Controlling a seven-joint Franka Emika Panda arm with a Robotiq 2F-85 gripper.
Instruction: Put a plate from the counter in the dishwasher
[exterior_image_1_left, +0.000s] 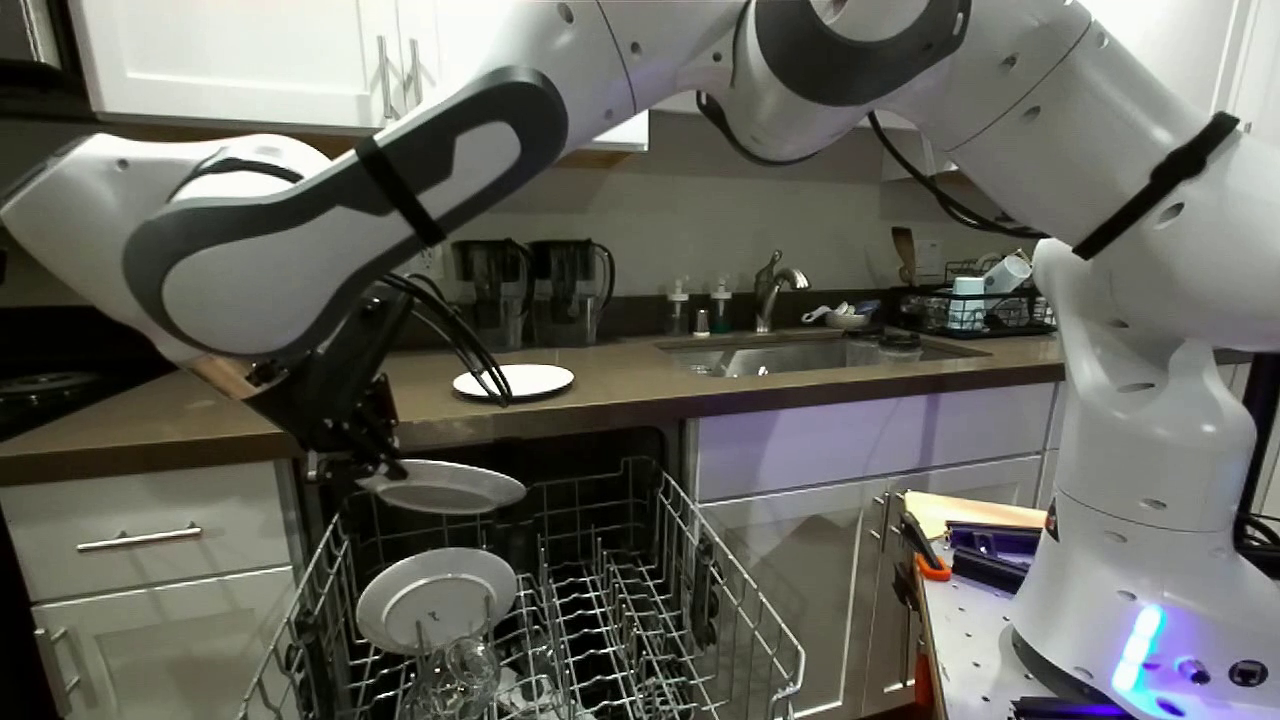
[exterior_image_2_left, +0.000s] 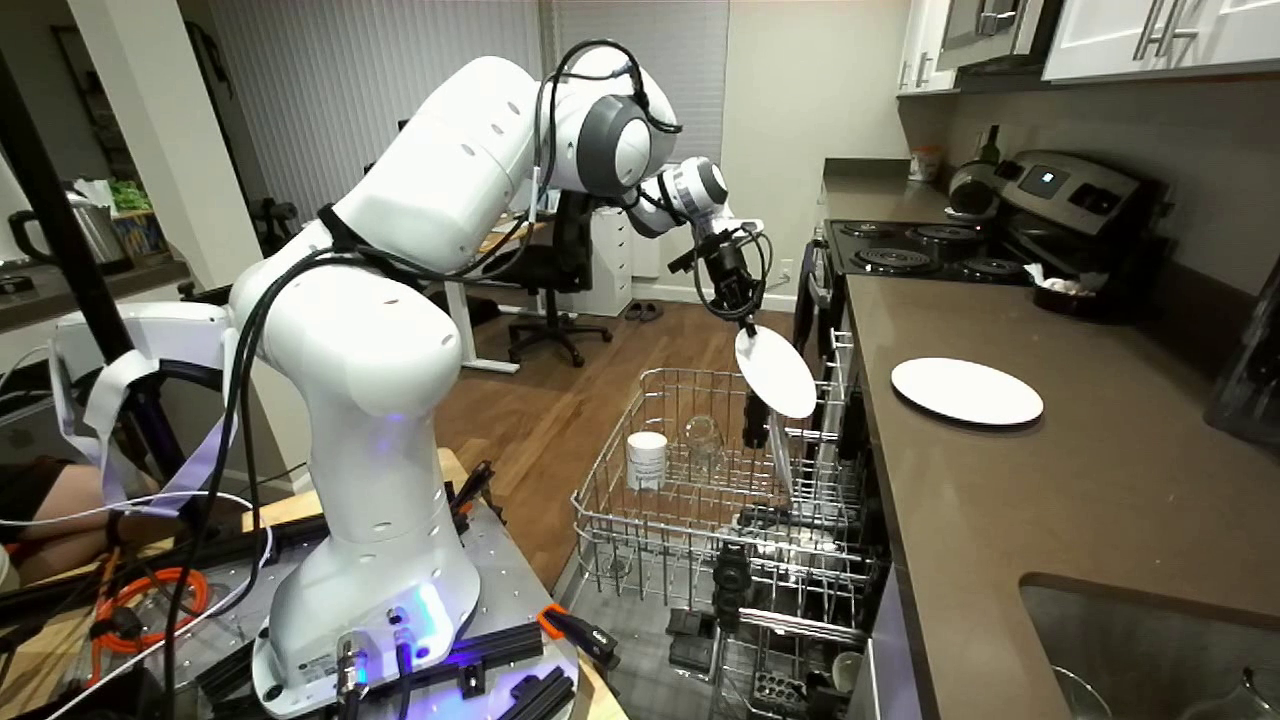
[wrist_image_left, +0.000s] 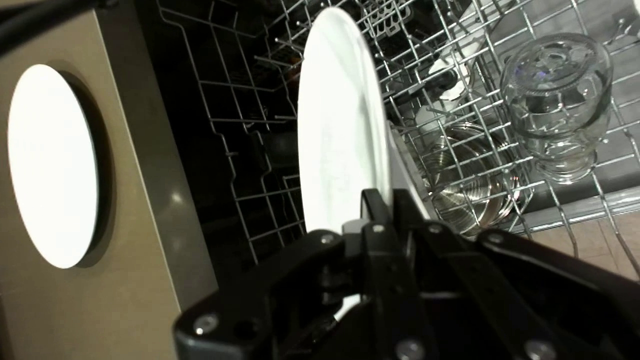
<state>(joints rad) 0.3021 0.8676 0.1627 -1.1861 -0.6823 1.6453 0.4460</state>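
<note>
Loading the dishwasher (exterior_image_1_left: 620, 590): plate (exterior_image_1_left: 455, 490) clear of the counter (exterior_image_2_left: 1080, 480), clamped by its edge in the gripper (wrist_image_left: 389, 200) (seating and release remaining).

In an exterior view, the interior of the dishwasher (exterior_image_1_left: 600, 452) falls to near black and a blue lamp (exterior_image_1_left: 1138, 648) saturates. The held plate (exterior_image_2_left: 775, 372) clips to flat white in an exterior view. In the wrist view, glare spots mark the edge of the counter (wrist_image_left: 130, 300); the foreground hand (wrist_image_left: 390, 206) is slightly blurred.
</note>
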